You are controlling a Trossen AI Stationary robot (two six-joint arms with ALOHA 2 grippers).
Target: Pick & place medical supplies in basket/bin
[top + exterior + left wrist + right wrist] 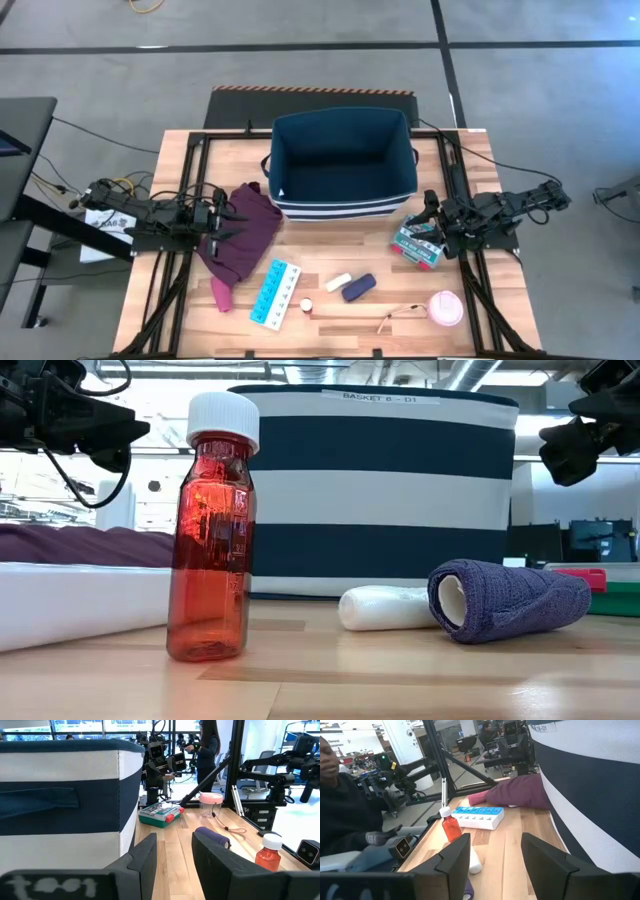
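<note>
On table (190, 310): one bin (343, 163), seven supplies.

L arm reaches in from table's left edge, wrist level, left gripper (222, 222) w/ fingers apart, nothing between them. R arm comes in from right edge, right gripper (432, 222) also parted, nothing held. Both grippers hang above tabletop.
</note>
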